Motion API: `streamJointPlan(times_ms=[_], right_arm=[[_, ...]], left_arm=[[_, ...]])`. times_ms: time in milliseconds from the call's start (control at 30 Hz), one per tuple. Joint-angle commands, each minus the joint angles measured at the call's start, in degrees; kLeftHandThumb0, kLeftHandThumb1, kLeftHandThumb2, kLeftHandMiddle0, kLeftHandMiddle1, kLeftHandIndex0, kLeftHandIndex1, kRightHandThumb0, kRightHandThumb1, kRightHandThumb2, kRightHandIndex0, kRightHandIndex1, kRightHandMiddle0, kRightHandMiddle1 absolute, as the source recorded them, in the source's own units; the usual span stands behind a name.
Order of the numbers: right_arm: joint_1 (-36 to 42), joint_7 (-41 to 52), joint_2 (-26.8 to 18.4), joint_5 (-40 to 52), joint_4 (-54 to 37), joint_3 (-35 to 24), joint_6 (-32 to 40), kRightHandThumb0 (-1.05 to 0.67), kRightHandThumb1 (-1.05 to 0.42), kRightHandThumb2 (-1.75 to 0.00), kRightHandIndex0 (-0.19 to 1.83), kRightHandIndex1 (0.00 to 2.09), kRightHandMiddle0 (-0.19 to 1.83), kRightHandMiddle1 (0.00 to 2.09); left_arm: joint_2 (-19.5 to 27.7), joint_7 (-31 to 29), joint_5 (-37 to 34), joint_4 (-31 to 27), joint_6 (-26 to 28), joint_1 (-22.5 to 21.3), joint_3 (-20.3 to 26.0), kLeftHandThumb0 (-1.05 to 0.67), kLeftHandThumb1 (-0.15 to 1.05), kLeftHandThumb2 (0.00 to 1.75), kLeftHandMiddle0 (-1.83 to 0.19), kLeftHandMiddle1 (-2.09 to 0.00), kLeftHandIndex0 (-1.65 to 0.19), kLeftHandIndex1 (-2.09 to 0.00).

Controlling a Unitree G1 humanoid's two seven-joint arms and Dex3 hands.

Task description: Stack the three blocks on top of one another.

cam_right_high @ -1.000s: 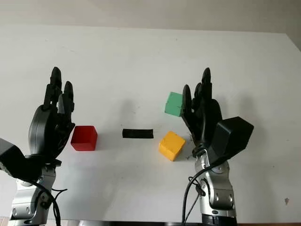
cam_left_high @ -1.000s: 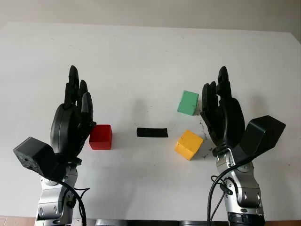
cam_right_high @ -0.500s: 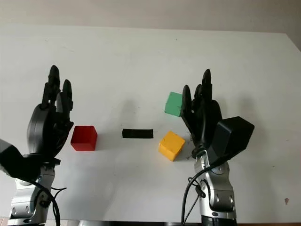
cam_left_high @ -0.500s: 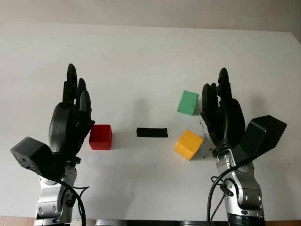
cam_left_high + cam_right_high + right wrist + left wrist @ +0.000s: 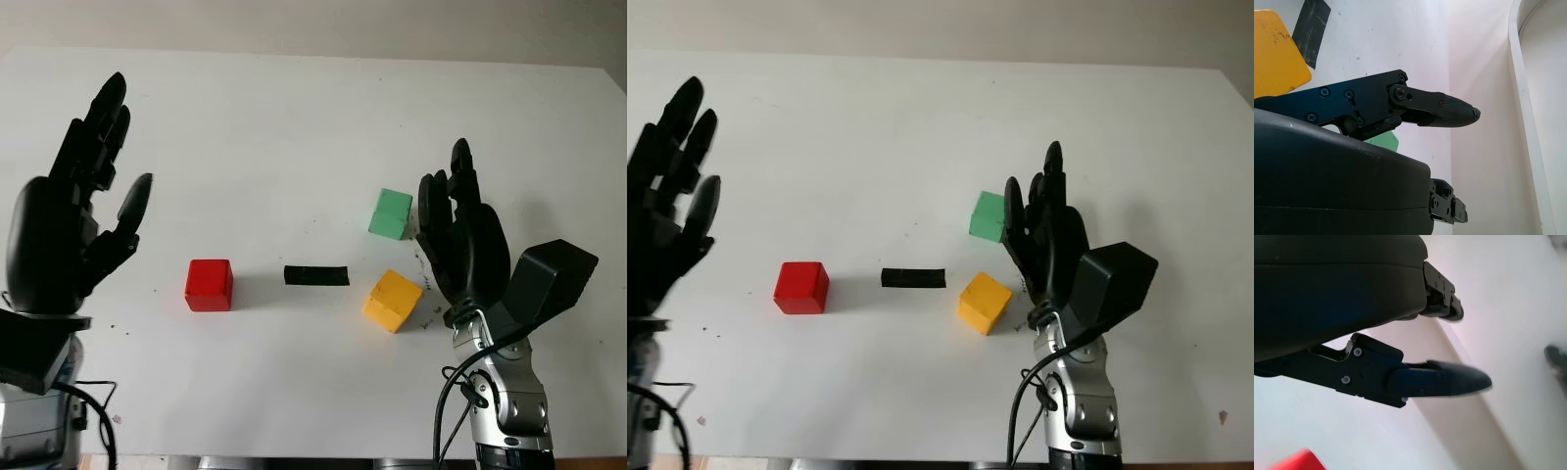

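While I watch through the head camera, I see three blocks lying separately on the white worktop (image 5: 294, 117), none on top of another. The red block (image 5: 209, 284) sits left of the middle, toward the near edge. My left hand (image 5: 69, 220) is raised above the left side of the worktop, well apart from the red block, which lies to its right. This hand is open and holds nothing.

The yellow block (image 5: 392, 300) lies right of the middle, turned a little so one corner points to the near edge. The green block (image 5: 392, 212) is just behind it, farther from me, and the two are near each other but not touching. My right hand (image 5: 462, 245) stands just beside both of them on their right side, with its palm facing them. It is open too, holds nothing, and I cannot tell if it touches the green block.

Between the red and the yellow block a short black strip (image 5: 316, 275) lies flat on the worktop.
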Motion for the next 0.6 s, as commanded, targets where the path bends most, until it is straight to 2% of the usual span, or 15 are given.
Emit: streamJointPlan(times_ms=[0,100,200,367,567], right_arm=[[0.30,0.41,-0.53,0.49,-1.02,-0.27,-0.71,-0.55,-1.05,-0.54,-0.19,0.00,-0.19,0.00],[0.46,0.23,-0.38,0.35,-1.21,-0.13,-0.59,-0.54,-1.05,-0.53,-0.19,0.00,-0.19,0.00],[0.74,-0.55,0.02,-0.18,-1.37,0.18,-0.34,-0.55,-1.05,-0.53,-0.19,0.00,-0.19,0.00],[1.42,-1.06,0.25,0.10,-2.08,0.18,0.27,-0.54,-1.05,-0.53,-0.19,0.00,-0.19,0.00],[1.25,-1.12,0.20,0.35,-2.20,0.04,0.38,-0.54,-1.05,-0.53,-0.19,0.00,-0.19,0.00]], left_arm=[[2.10,-0.92,4.83,-4.43,3.44,2.83,0.07,-0.70,0.97,0.07,-0.13,-0.03,-0.32,-0.21],[4.55,-3.49,11.04,-7.94,7.97,4.60,-0.83,-0.73,0.95,0.05,-0.05,-0.03,-0.32,-0.17],[5.90,-5.51,15.98,-9.55,11.95,5.01,-2.24,-0.75,0.96,0.06,-0.05,-0.04,-0.34,-0.15],[5.75,-6.77,22.28,-10.08,17.21,4.20,-5.94,-0.82,0.98,0.06,-0.07,-0.06,-0.40,-0.13],[5.60,-9.24,26.96,-12.36,22.83,3.38,-9.47,-0.82,0.97,0.05,-0.04,-0.04,-0.41,-0.11]])
